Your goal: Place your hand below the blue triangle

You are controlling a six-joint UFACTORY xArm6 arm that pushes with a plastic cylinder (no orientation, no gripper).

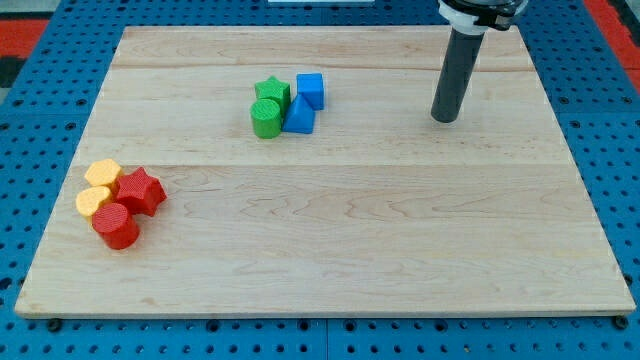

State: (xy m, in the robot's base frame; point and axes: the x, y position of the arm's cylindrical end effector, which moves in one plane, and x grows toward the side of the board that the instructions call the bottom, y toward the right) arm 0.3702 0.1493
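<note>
The blue triangle (299,117) lies on the wooden board (330,230) in the upper middle, in a tight cluster. A blue cube (310,89) sits just above it, a green cylinder (266,117) touches its left side, and a green star (271,92) sits above the cylinder. My tip (444,118) rests on the board well to the view's right of the blue triangle, at about the same height in the view, apart from all blocks.
At the view's left a second cluster holds a yellow block (103,174), a second yellow block (94,201), a red star (140,190) and a red cylinder (117,225). Blue pegboard (40,120) surrounds the board.
</note>
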